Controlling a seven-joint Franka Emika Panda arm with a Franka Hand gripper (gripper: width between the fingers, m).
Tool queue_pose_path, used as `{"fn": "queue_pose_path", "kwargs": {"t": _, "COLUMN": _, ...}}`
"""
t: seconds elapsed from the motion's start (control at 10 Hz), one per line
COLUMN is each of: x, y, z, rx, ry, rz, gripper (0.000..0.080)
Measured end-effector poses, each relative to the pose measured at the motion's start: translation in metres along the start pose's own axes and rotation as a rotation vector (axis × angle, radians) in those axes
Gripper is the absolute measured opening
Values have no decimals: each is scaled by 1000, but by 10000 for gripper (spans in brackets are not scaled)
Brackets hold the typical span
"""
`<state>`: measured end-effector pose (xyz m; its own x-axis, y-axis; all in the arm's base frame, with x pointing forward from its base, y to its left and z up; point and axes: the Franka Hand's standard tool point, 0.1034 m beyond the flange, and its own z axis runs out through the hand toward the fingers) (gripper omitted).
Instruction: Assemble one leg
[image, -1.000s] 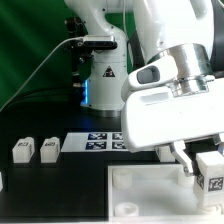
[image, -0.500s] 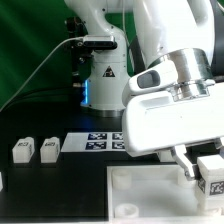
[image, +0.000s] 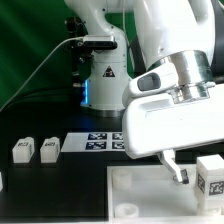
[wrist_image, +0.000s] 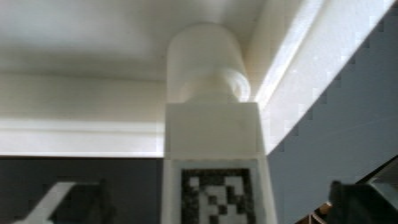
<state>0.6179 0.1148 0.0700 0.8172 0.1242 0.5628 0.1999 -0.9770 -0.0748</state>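
Note:
A leg (image: 210, 178), a chunky white block with a black-and-white tag, stands upright on the white panel (image: 140, 195) near its corner at the exterior view's right. My gripper (image: 200, 172) hangs over it, open. One finger (image: 175, 168) shows apart from the leg, on its left. In the wrist view the same leg (wrist_image: 217, 130) stands between the two dark fingers (wrist_image: 63, 205) with a gap on each side, and the gripper (wrist_image: 214, 205) touches nothing. Two more legs (image: 22, 150) (image: 48, 148) lie on the black table at the left.
The marker board (image: 100, 140) lies behind the panel in the middle of the table. Another white part (image: 2, 181) shows at the far left edge. The arm's white base (image: 100, 75) stands at the back before a green curtain.
The fingers have spread away from the leg. The finger that was against the leg now stands clear to its left. The leg stays upright on the panel.

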Motion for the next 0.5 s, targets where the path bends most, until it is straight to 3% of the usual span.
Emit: {"fn": "queue_pose_path", "kwargs": {"t": 0.5, "x": -1, "y": 0, "z": 1, "rx": 0, "ry": -2, "rz": 0, "gripper": 648}}
